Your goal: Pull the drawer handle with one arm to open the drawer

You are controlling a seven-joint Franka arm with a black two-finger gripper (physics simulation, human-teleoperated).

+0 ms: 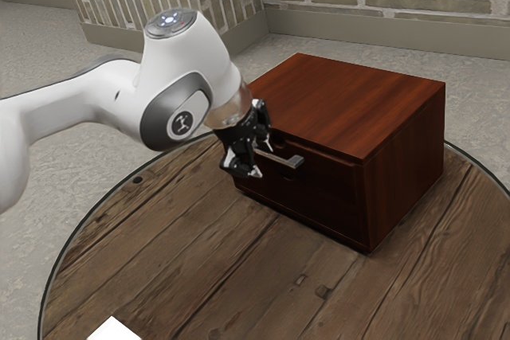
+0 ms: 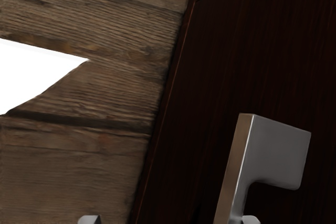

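Note:
A dark red wooden cabinet (image 1: 351,101) stands on the round wooden table (image 1: 199,276). Its drawer front (image 1: 319,185) faces the arm and looks flush with the cabinet body. A grey metal handle (image 1: 285,160) sticks out from the drawer front. My black gripper (image 1: 245,166) is at the handle's end nearest the arm, with its fingers spread and the bar between them. In the wrist view the handle (image 2: 262,166) rises close ahead against the dark drawer front (image 2: 252,51), nearer one fingertip (image 2: 250,220) than the other.
A white flat object (image 1: 111,330) lies at the table's front edge, and it also appears as a white patch (image 2: 31,74) beside the cabinet in the wrist view. Brick walls and a gravel floor surround the table.

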